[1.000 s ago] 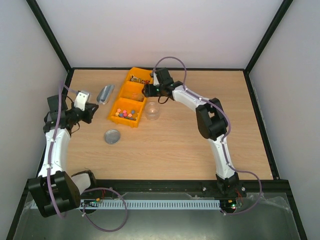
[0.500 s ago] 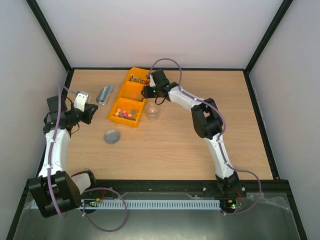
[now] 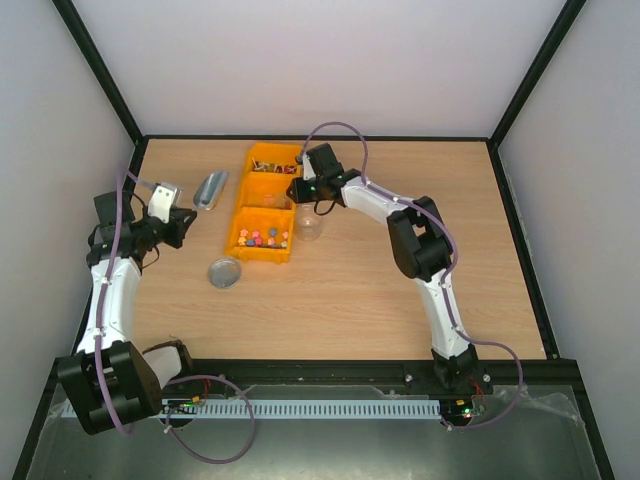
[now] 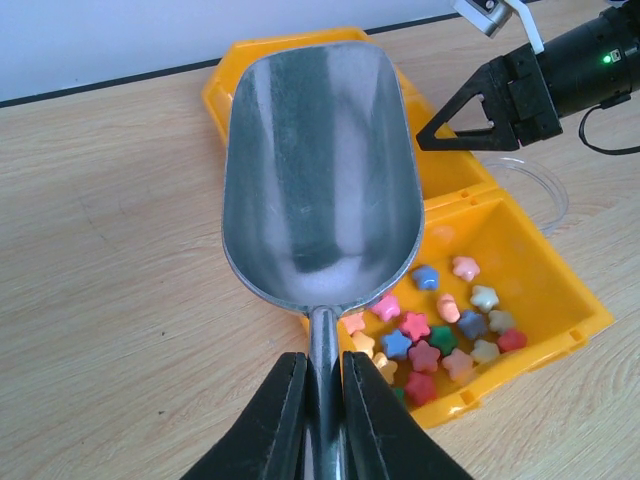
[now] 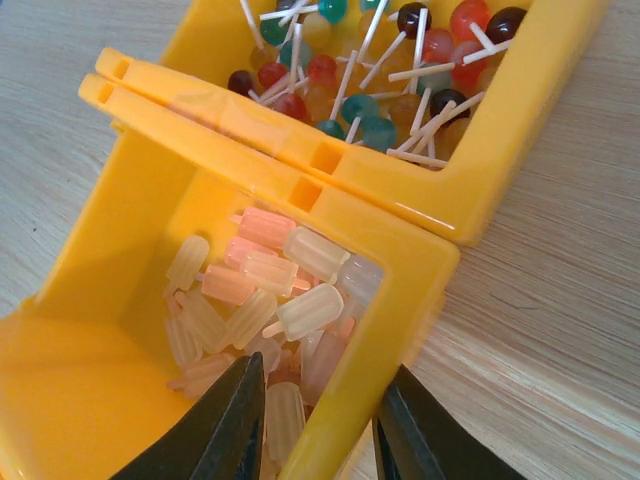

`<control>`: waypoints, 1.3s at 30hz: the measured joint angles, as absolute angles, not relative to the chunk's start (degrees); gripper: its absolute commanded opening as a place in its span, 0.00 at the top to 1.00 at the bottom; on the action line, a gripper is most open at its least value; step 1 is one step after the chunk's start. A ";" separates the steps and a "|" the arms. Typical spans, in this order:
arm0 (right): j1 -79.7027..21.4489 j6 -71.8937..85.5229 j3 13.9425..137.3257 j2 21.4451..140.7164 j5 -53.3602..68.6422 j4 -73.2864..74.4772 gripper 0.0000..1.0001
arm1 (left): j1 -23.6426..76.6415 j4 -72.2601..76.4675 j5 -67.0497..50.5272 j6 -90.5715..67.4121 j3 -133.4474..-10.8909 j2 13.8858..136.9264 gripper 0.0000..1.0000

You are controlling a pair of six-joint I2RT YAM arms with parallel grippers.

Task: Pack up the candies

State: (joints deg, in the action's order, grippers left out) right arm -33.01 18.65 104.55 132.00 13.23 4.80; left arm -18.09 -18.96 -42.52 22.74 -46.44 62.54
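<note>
Three joined orange bins (image 3: 246,207) hold the candies: colourful star candies (image 4: 440,335) in the near bin, pale popsicle-shaped candies (image 5: 270,280) in the middle one, and lollipops (image 5: 370,60) in the far one. My right gripper (image 5: 320,385) straddles the middle bin's right wall (image 5: 400,270), one finger inside and one outside, closed on it. In the top view that gripper (image 3: 297,190) sits at the bins' right side. My left gripper (image 4: 322,365) is shut on the handle of an empty metal scoop (image 4: 320,170), held left of the bins.
A clear jar (image 3: 310,225) stands just right of the bins, under the right arm. Its round lid (image 3: 225,272) lies on the wooden table in front of the bins. Black frame posts and white walls enclose the table.
The right gripper's jaws have closed in on the middle bin's wall. The row of bins has swung from slanted to straight. The left arm and the scoop have not moved.
</note>
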 measured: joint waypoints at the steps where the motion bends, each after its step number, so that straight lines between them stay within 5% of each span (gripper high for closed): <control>1: -33.01 18.61 104.49 131.96 13.41 4.82 0.73 | -18.09 -18.98 -42.52 22.74 -46.44 62.54 0.98; 39: -33.04 4.05 76.64 110.63 23.81 12.93 0.81 | -16.01 -34.98 -39.51 36.91 -50.57 64.88 0.98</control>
